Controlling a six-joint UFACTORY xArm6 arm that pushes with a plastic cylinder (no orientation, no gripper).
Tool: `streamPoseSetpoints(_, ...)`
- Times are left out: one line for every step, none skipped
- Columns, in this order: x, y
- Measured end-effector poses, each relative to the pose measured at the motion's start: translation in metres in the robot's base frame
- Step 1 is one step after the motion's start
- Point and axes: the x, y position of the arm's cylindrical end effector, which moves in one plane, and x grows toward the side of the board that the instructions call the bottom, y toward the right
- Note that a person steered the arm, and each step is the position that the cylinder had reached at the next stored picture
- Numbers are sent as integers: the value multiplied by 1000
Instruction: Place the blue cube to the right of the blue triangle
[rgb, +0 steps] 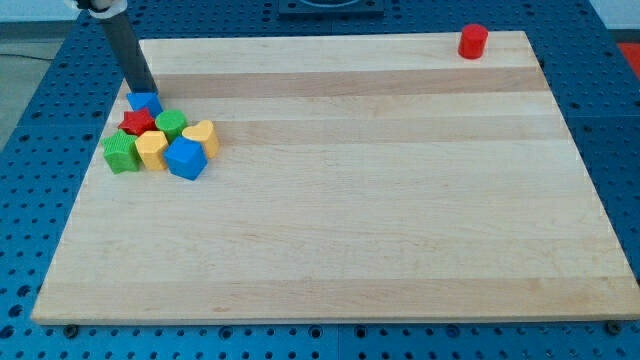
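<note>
Blue perforated metal surrounds the pale wooden counter (340, 200), smooth with long grain. No gripper exists here, so nothing is held; my tip (147, 92) touches the top edge of the blue triangle (144, 101). The blue cube (186, 158) sits at the cluster's lower right, beside a yellow heart (203, 135) (matte plastic, it seems). I judge the push is not begun; next my tip must reach the cube's lower side.

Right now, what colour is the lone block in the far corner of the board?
Red: the red cylinder, alone at the view's top right in the camera view.
</note>
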Motion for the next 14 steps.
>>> streamPoseSetpoints(-1,0)
streamPoseSetpoints(-20,0)
streamPoseSetpoints(-17,3)
streamPoseSetpoints(-13,45)
streamPoseSetpoints(7,64)
streamPoseSetpoints(8,40)
streamPoseSetpoints(3,16)
streamPoseSetpoints(-16,-6)
streamPoseSetpoints(9,-32)
streamPoseSetpoints(28,-28)
streamPoseSetpoints(28,15)
streamPoseSetpoints(31,-7)
streamPoseSetpoints(64,-3)
streamPoseSetpoints(98,9)
